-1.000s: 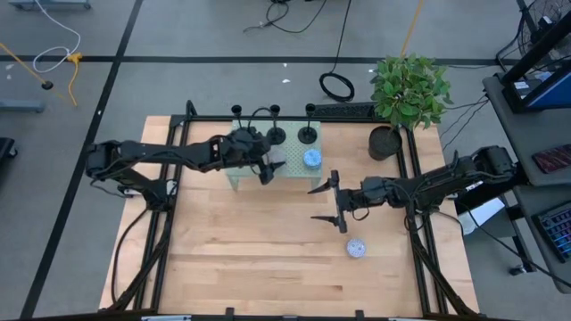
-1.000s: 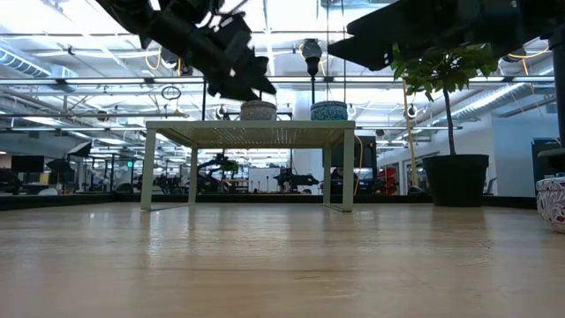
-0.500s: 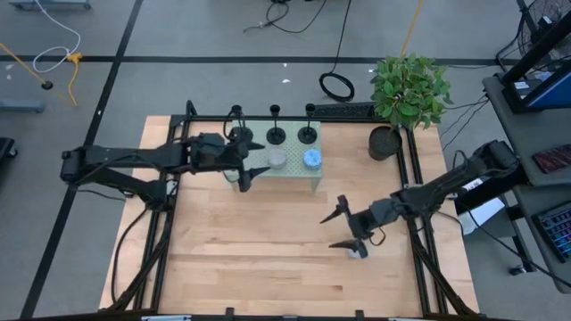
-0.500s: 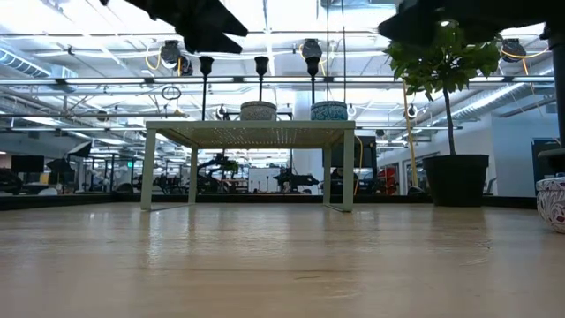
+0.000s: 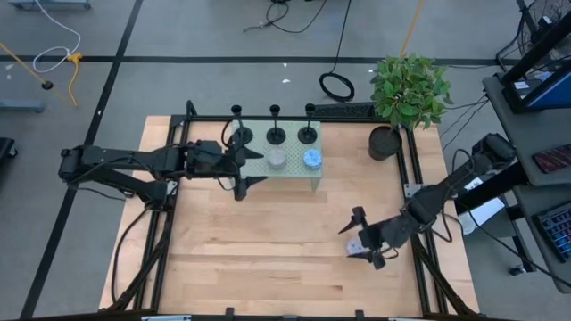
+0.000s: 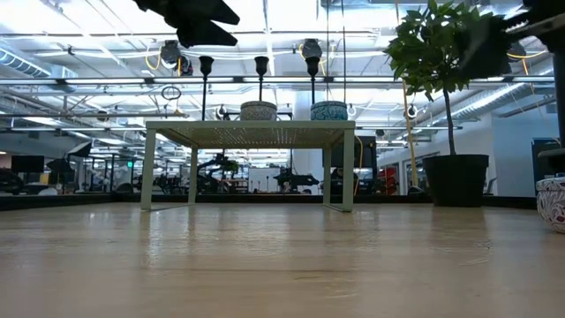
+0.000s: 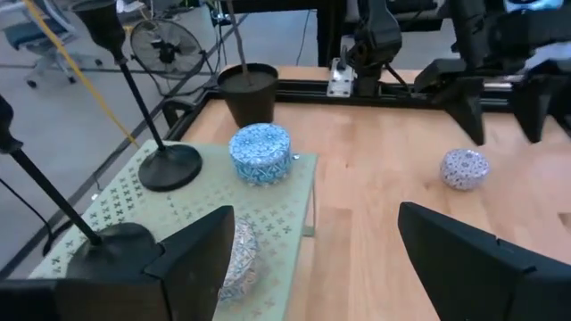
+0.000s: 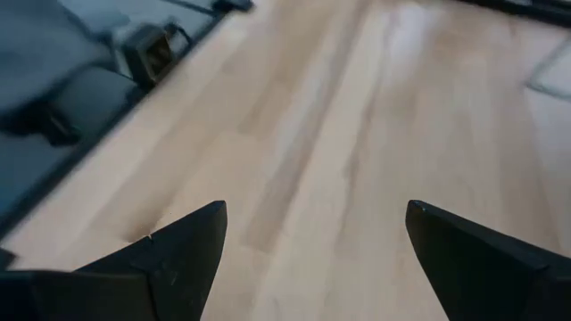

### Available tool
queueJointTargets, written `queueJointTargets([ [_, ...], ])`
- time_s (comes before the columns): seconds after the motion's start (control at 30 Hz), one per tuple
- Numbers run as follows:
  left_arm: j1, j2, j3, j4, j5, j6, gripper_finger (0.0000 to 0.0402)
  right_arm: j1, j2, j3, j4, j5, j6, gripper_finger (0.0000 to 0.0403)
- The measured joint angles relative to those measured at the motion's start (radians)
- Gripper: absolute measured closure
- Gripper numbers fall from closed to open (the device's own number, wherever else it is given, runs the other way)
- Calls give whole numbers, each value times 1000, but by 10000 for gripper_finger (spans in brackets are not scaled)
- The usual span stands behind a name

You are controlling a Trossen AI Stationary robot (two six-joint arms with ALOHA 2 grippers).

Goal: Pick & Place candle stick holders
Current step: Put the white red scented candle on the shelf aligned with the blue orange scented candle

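Left end effector [image 5: 243,166], spread wide and empty, has risen slightly leftward over the green stand [image 5: 290,172]; candle stick holders [image 5: 275,135] remain unpicked. Right end effector [image 5: 365,238], also wide, has descended beside the patterned jar [image 7: 465,168].

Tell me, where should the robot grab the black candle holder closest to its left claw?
Probably by the thin upright stem of the nearest candle stick holder, coming in level from the side with the open left gripper so one finger passes each side. The round base lies flat on the green stand, leaving little to pinch, while the stem stands clear of the other holders.
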Motion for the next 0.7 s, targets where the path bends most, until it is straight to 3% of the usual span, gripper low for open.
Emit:
queueJointTargets([
  [0.2,-2,0,0,1,-1,-34,78,49,3,-96,21,4,125,67],
  [0.33,-2,0,0,1,-1,-38,78,70,4,-247,226,9,164,67],
  [0.6,-2,1,0,3,-1,-67,78,76,5,-543,839,31,157,67],
  [0.7,-3,1,0,10,-15,-88,78,76,3,-553,862,30,134,67],
])
